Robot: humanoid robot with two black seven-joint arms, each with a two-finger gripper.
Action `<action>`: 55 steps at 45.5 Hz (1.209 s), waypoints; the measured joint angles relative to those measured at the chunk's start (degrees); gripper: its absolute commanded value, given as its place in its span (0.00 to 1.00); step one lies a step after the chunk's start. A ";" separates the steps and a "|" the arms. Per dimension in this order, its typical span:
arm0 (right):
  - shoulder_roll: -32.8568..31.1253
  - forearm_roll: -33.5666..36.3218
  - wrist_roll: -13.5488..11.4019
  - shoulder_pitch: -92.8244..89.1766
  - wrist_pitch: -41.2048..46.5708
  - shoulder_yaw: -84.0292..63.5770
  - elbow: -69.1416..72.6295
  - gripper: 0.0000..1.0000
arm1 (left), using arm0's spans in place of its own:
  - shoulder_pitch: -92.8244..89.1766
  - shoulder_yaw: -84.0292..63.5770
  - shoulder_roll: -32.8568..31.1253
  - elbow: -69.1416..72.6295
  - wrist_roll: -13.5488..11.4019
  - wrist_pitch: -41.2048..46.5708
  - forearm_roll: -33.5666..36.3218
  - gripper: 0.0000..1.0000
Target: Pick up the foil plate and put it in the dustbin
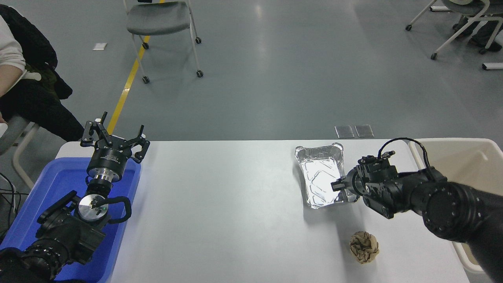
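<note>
The foil plate (320,175) is lying on the counter (220,204) near its far right, with the right tool (338,186) pinching its right rim, seemingly closed on it. Grasp step looks underway; next it needs lifting and carrying right over the dustbin (463,157). Left tool (114,139) is sitting parked, open, over the blue tray (59,181).

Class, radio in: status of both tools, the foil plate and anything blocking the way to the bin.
Left tool open, parked over blue plastic tray. Right tool gripping shiny silver foil plate. Cream plastic dustbin right of it, path unobstructed.
</note>
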 measured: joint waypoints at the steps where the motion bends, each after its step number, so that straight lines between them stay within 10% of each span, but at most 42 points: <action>1: -0.64 0.10 0.02 0.73 0.62 -0.01 0.55 0.00 | 0.00 0.00 0.01 0.01 0.00 0.00 0.00 0.99; 29: -23.04 0.20 0.02 39.77 28.16 1.01 26.83 0.00 | 0.01 0.00 0.02 0.02 0.00 0.00 -0.01 0.99; 55: -28.88 0.40 0.02 56.60 36.83 4.28 32.02 0.00 | 0.00 0.00 0.03 0.01 0.00 0.00 0.00 0.99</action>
